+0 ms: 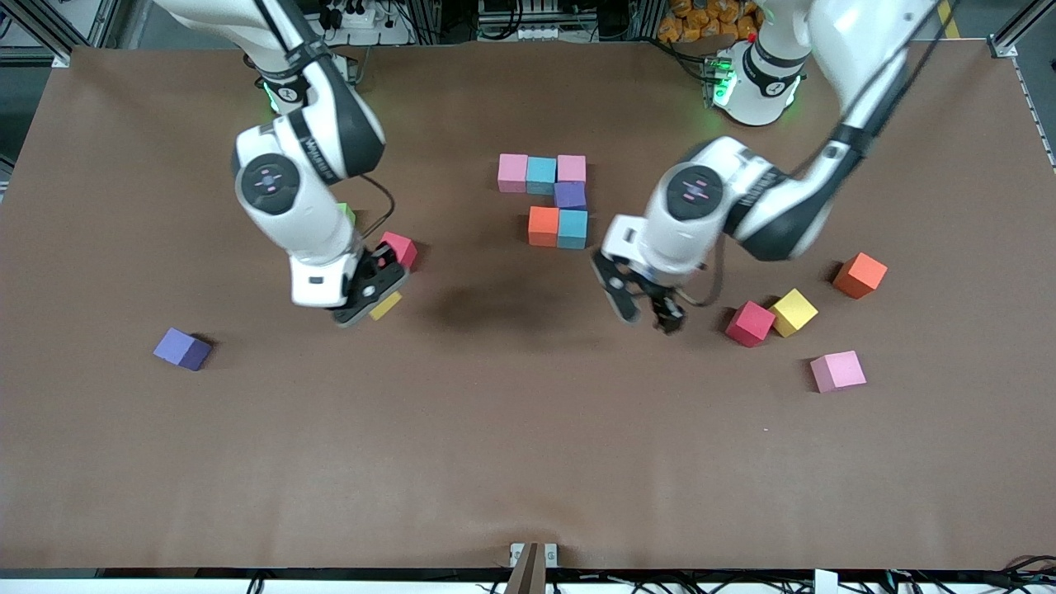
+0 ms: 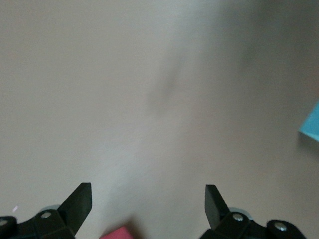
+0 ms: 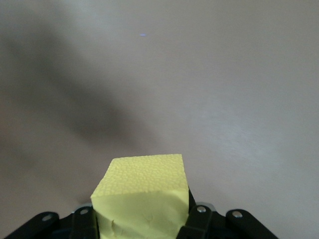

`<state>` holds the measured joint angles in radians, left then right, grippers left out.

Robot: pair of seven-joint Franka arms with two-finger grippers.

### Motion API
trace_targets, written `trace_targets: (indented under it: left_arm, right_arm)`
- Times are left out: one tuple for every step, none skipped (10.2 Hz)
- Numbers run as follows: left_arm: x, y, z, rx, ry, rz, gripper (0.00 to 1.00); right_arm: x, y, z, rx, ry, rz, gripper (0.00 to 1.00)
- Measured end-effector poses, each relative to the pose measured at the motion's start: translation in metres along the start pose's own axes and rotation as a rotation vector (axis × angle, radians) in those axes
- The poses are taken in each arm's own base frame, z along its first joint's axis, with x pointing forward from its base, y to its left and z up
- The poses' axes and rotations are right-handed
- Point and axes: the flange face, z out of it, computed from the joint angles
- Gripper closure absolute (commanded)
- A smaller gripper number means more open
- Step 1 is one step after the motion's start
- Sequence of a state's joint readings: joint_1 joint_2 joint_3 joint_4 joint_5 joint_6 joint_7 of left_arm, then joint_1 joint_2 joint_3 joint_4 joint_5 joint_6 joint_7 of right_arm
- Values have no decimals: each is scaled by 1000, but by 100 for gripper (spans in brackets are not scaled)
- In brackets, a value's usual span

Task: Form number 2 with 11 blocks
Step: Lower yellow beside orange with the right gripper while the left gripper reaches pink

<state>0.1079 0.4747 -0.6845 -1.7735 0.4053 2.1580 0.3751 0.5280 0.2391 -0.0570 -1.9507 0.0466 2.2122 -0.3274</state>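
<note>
The partly built number 2 lies mid-table: pink [image 1: 512, 172], light blue [image 1: 541, 174] and pink [image 1: 571, 168] in a row, purple [image 1: 570, 195] under the last, then orange [image 1: 543, 225] and light blue [image 1: 572, 228]. My right gripper [image 1: 371, 299] is shut on a yellow cube [image 1: 385, 306], which fills its jaws in the right wrist view [image 3: 142, 194], over bare table beside a loose red cube [image 1: 399, 249]. My left gripper [image 1: 643, 312] is open and empty over bare table, between the digit and a red cube [image 1: 750, 322]; its fingers [image 2: 79, 204] stand wide apart.
Loose cubes toward the left arm's end are yellow [image 1: 794, 312], orange [image 1: 859, 275] and pink [image 1: 837, 370]. A purple cube [image 1: 182, 349] lies toward the right arm's end. A green cube [image 1: 346, 213] is mostly hidden by the right arm. The left wrist view shows a red corner [image 2: 117, 233] and a blue edge [image 2: 311, 124].
</note>
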Motion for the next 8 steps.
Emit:
trace_targets:
  left_arm:
    - [-14,-28,-4,7,10,-51,0]
    - [-26,-52,-5,15,13,-94,0]
    - [-38,-72,-1,24,5,-130,0]
    - [-53,-90,6,29,-10,-166,0]
    - [-69,-106,16,27,-27,-199,0]
    - [-81,-118,27,16,-40,-225,0]
    - [-91,-127,36,4,-46,-245,0]
    - [-98,-133,42,-4,-49,-259,0]
  right_arm:
    - [3,-24,7,5,-13,-40,50]
    - [4,-46,15,9,-27,-77,50]
    - [3,-65,23,8,-40,-113,50]
    - [3,-85,29,4,-53,-155,50]
    - [4,-106,32,-4,-61,-198,50]
    - [5,-125,36,-8,-71,-237,50]
    - [4,-140,43,-13,-77,-268,50]
    - [6,-153,51,-21,-72,-296,50]
